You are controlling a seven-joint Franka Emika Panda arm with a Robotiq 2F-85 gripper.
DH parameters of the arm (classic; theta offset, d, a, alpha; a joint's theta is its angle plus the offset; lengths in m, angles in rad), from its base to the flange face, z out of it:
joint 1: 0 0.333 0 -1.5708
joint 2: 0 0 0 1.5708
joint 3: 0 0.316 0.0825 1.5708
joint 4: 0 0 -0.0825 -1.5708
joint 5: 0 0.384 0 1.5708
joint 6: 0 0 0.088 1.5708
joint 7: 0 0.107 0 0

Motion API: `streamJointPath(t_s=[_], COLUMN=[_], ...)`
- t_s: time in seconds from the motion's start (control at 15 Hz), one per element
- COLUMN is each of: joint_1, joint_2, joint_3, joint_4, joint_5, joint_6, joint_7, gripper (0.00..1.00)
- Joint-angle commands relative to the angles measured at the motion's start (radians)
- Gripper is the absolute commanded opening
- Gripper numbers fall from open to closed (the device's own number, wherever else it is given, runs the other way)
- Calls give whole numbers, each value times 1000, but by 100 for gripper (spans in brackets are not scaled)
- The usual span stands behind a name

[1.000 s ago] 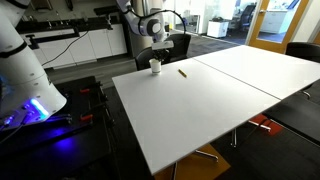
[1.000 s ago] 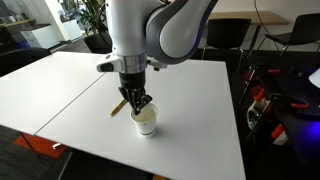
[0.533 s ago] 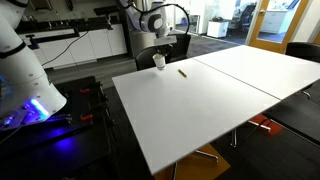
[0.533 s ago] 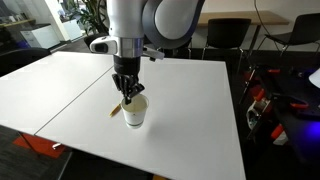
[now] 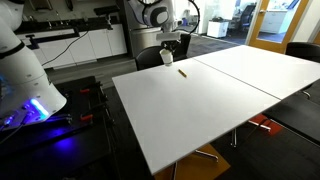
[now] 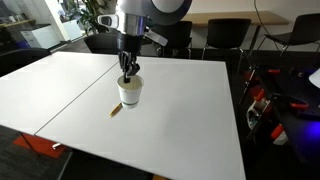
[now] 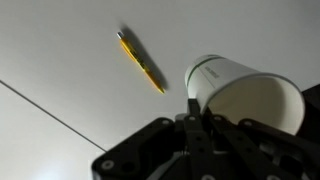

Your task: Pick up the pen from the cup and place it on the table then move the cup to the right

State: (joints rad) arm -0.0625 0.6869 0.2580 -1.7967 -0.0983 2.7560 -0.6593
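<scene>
Wrist view, pen [image 7: 141,62] lying diagonal, cup [image 7: 250,95] gripped

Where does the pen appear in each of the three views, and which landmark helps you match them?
Exterior view: pen near top centre, just right of the cup.
Exterior view: pen left of centre, below-left of the cup.
Wrist view: pen upper centre, left of the cup.
Shared landmark: the cup.
</scene>
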Motion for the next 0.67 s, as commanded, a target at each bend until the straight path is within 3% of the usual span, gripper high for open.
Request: streamJointPath(t_s=[0.0, 0.47, 0.6], joint_1=[-35, -114, -173], joint_2=[-71, -92, -88], joint_3=[-11, -43, -8], joint_4=[-79, -100, -99], joint_5=[45, 121, 180], joint_6=[31, 29, 28], joint_7=[77, 212, 188], gripper=[1, 1, 1])
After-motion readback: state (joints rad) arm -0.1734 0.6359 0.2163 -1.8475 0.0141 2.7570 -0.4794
